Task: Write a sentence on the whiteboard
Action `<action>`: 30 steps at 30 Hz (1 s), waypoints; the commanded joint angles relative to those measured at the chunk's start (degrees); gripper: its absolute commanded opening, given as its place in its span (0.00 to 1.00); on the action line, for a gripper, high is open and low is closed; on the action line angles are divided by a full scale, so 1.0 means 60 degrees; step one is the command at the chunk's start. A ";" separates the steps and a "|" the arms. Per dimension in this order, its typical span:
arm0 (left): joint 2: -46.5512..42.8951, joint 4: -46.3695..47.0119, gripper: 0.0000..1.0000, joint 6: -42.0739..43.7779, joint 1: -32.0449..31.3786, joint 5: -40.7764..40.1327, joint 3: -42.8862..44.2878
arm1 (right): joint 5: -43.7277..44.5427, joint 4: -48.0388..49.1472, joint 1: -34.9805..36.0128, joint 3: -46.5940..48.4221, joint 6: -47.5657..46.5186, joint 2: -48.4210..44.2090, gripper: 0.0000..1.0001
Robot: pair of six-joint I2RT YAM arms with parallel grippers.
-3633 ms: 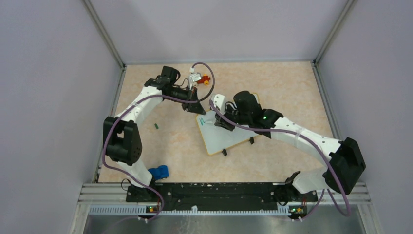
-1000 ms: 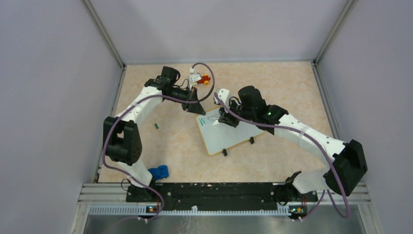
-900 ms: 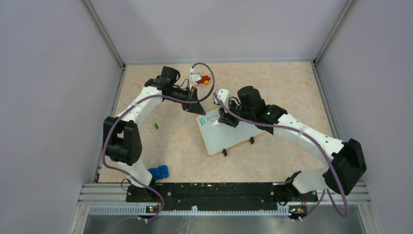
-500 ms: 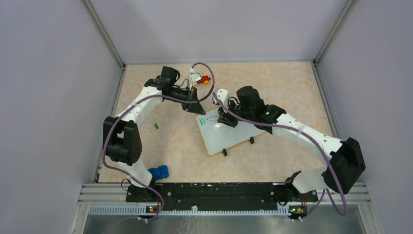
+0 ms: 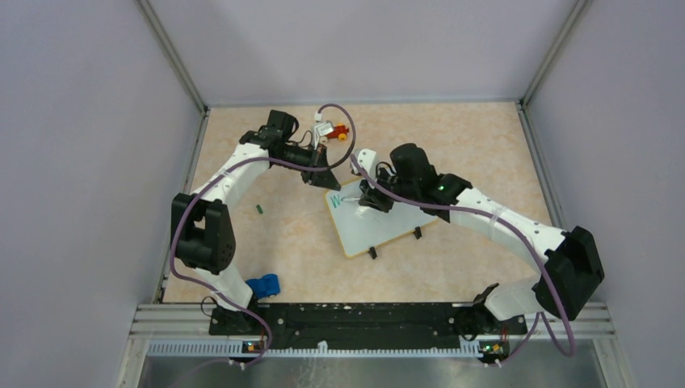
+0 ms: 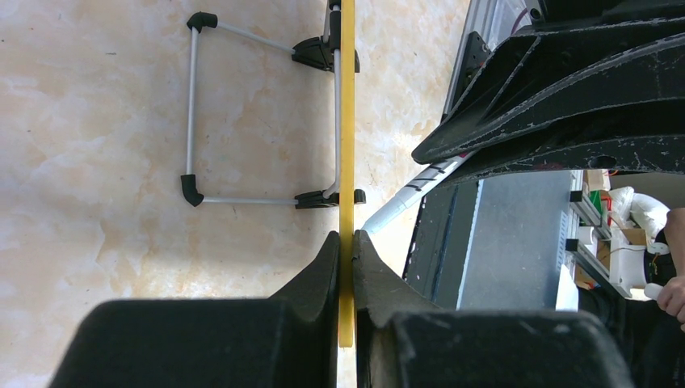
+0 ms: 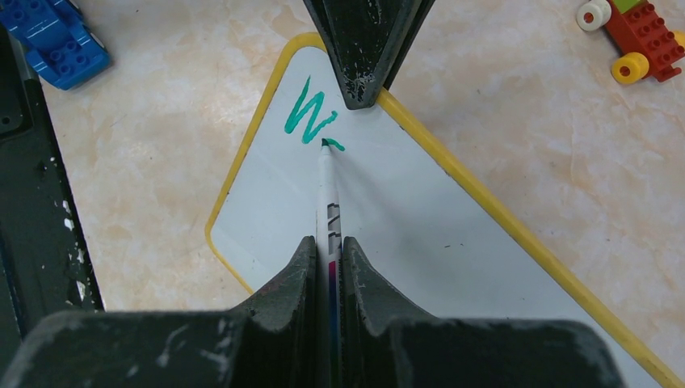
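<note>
The whiteboard (image 5: 386,225), white with a yellow rim, lies tilted mid-table. It also shows in the right wrist view (image 7: 420,218). My left gripper (image 5: 324,183) is shut on its far rim corner, seen edge-on in the left wrist view (image 6: 346,121), where the gripper (image 6: 346,242) pinches the rim. My right gripper (image 5: 365,204) is shut on a white marker (image 7: 329,190), and its green tip touches the board. The sentence (image 7: 309,117) is a green "W" and a short stroke beside it. The left gripper's fingertips (image 7: 363,85) sit just above the lettering.
A red and yellow brick toy (image 5: 342,132) lies at the back and shows in the right wrist view (image 7: 638,32). A blue toy (image 5: 263,285) lies front left, near the left arm's base. A small green piece (image 5: 260,208) lies left of the board. Walls enclose the table.
The right gripper has shifted slightly left and nearer with the marker. The green mark has grown from a first zigzag into a "W" with a short stroke. The left arm has not moved.
</note>
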 commanded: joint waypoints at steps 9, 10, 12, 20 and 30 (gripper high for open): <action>-0.0188 0.0048 0.00 0.0139 -0.0091 0.0092 -0.0108 | 0.0280 0.0127 0.0081 -0.0032 -0.0230 -0.0189 0.00; -0.0188 0.0048 0.00 0.0148 -0.0099 0.0081 -0.0108 | 0.0281 0.0118 0.0084 -0.0049 -0.0233 -0.0221 0.00; -0.0185 0.0052 0.00 0.0141 -0.0099 0.0078 -0.0118 | 0.0246 0.0084 0.0080 -0.0081 -0.0233 -0.0290 0.00; -0.0179 0.0056 0.00 0.0141 -0.0100 0.0089 -0.0105 | 0.0252 -0.0034 0.0066 -0.0231 -0.0330 -0.0419 0.00; -0.0190 0.0063 0.00 0.0126 -0.0100 0.0093 -0.0100 | 0.0353 -0.0009 -0.0193 -0.0082 -0.0265 -0.0526 0.00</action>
